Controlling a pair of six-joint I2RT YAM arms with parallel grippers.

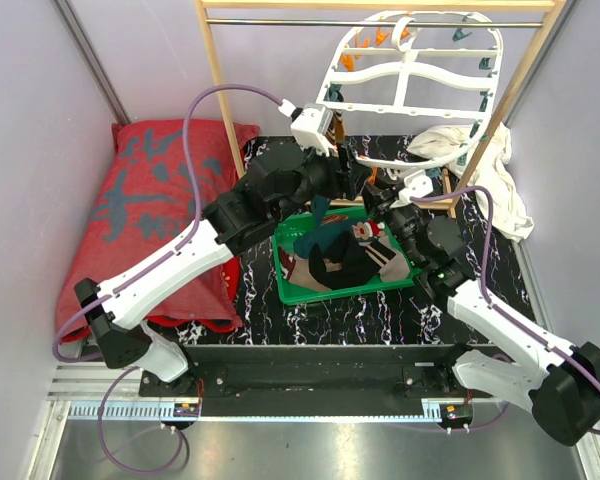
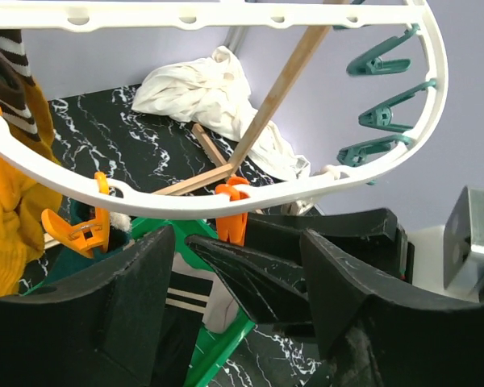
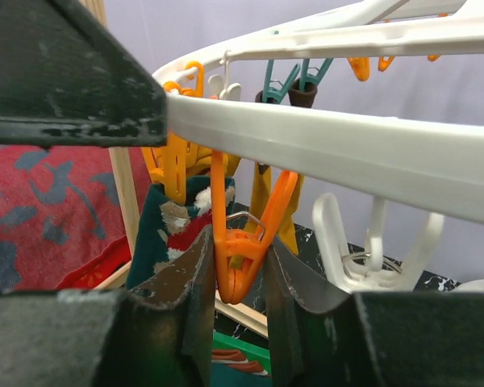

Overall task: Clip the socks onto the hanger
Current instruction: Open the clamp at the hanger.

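The white oval hanger [image 1: 410,72] hangs from the wooden rack, its rim tilted down toward the arms. My right gripper [image 3: 240,266] is shut on an orange peg [image 3: 244,242] under the rim [image 3: 323,141]; in the top view it [image 1: 376,192] sits under the hanger's near edge. A dark teal sock [image 3: 171,234] and a mustard sock [image 2: 12,210] hang from pegs beside it. My left gripper [image 2: 235,242] is open and empty just below the rim [image 2: 250,195]; in the top view it [image 1: 347,165] is left of the right one. More socks [image 1: 345,255] lie in the tray.
The green tray [image 1: 292,290] sits between the arms. A red cushion [image 1: 150,200] lies left. A white cloth [image 1: 485,165] lies at the rack's right leg. The wooden rack frame [image 1: 220,100] stands behind. Teal pegs [image 2: 379,113] line the hanger's right side.
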